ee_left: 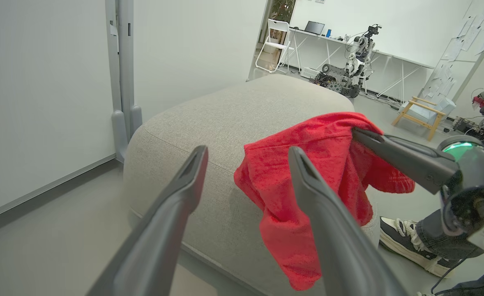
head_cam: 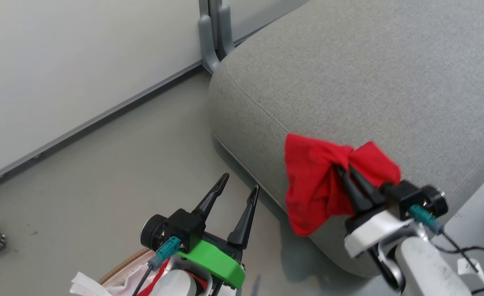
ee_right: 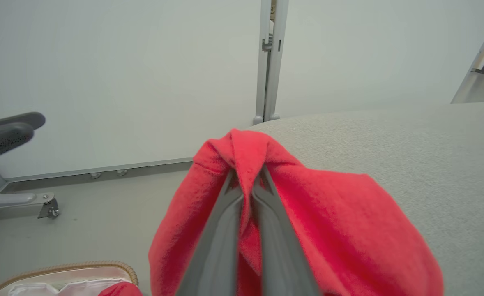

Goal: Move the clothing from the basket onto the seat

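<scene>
Seat (head_cam: 349,61) is the big thing: it takes the upper right of the head view, rounded corner toward me, seam line running along the edge. Plain red garment (head_cam: 312,181) is at that front edge, bunched top up at cushion height and the rest hanging down the side face. I can't tell how much of it actually rests on the cushion. Basket (ee_right: 77,271) sits on the floor (head_cam: 123,156) under my left arm. Its brown rim and white liner (head_cam: 86,283) show, and a scrap of the second red garment (ee_right: 118,290) is inside.

Per view: the left wrist view gives me the side-on look, with fabric draped across the cushion corner and the right fingers coming in from the right. It also shows a person's shoe (ee_left: 406,242) on the floor past the seat. The right wrist view gives the pinch up close, a fold squeezed between both fingers.

Pose: right gripper (head_cam: 344,167) is clamped tight on the plain red garment, forearm rising from lower right, fingers aimed up-left at the seat edge. Left gripper (head_cam: 241,181) is spread wide and holds nothing. It hangs over the floor near the seat's side, fingers angled toward the cushion.
</scene>
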Controlling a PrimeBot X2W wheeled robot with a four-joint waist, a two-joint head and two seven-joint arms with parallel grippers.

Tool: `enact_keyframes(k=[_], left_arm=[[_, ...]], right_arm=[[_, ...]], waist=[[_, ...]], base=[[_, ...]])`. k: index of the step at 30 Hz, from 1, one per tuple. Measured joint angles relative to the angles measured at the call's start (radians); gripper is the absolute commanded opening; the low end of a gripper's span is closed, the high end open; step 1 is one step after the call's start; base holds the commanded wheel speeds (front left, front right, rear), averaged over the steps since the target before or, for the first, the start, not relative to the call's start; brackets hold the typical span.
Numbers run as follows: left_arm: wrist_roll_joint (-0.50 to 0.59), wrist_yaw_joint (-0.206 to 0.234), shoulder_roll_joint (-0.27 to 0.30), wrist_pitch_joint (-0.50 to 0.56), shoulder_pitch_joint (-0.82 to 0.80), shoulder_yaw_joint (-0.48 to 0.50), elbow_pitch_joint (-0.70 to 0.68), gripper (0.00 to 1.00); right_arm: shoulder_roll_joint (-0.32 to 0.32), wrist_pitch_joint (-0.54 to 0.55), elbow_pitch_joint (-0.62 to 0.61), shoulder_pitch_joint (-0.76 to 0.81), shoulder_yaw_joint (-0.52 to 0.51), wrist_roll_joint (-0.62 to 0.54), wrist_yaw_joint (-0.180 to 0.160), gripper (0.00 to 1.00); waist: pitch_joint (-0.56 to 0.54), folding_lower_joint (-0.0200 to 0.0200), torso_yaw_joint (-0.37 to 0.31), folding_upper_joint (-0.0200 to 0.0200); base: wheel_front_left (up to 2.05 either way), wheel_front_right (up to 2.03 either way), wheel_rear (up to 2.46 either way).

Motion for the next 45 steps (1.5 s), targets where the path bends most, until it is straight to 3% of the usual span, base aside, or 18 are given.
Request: enact_keyframes(k=[8, 16, 24, 25, 26, 27, 33, 38, 45], left_arm=[[0.039, 0.000, 0.008, 0.000, -0.002, 0.022, 0.006, 1.00], [0.053, 0.000, 0.044, 0.000, -0.072, 0.011, 0.005, 1.00], [0.056, 0.000, 0.078, 0.000, -0.145, 0.001, 0.003, 1.00], [0.056, 0.000, 0.080, 0.000, -0.149, 0.001, 0.004, 1.00], [0.056, 0.000, 0.081, 0.000, -0.151, 0.002, 0.006, 1.00], [0.051, 0.000, 0.081, 0.000, -0.152, 0.002, 0.012, 1.00], [0.043, 0.000, 0.076, 0.000, -0.154, 0.036, 0.012, 1.00], [0.052, 0.000, 0.068, 0.000, -0.150, 0.077, 0.007, 1.00], [0.074, 0.000, 0.055, 0.000, -0.112, 0.153, 0.005, 1.00]], right_arm=[[-0.108, 0.000, 0.051, -0.216, -0.046, -0.025, 0.000, 0.00], [-0.258, 0.000, 0.156, -0.451, -0.157, -0.069, 0.000, 0.00], [-0.311, 0.000, 0.312, -0.630, -0.256, -0.152, 0.000, 0.00], [-0.312, -0.001, 0.346, -0.644, -0.275, -0.161, 0.000, 0.33], [-0.308, -0.001, 0.383, -0.654, -0.296, -0.166, 0.000, 0.94], [-0.304, 0.000, 0.400, -0.658, -0.311, -0.172, 0.000, 1.00], [-0.249, -0.001, 0.374, -0.634, -0.399, -0.188, 0.000, 1.00], [-0.211, -0.002, 0.318, -0.555, -0.451, -0.168, 0.000, 1.00], [-0.180, -0.001, 0.258, -0.472, -0.395, -0.155, 0.000, 1.00]], waist=[[0.087, 0.0000, -0.008, 0.0000], [0.194, 0.0000, 0.042, 0.0001], [0.307, 0.0001, 0.111, 0.0000], [0.319, 0.0001, 0.122, 0.0000], [0.329, 0.0001, 0.133, 0.0001], [0.336, 0.0002, 0.143, 0.0001], [0.362, 0.0002, 0.203, 0.0000], [0.341, 0.0001, 0.215, 0.0000], [0.277, 0.0001, 0.206, 0.0000]], base=[[0.00, 0.00, 0.00], [0.00, 0.00, 0.00], [0.00, 0.00, 0.00], [0.00, 0.00, 0.00], [0.00, 0.00, 0.00], [0.00, 0.00, 0.00], [0.00, 0.00, 0.00], [0.00, 0.00, 0.00], [0.00, 0.00, 0.00]])
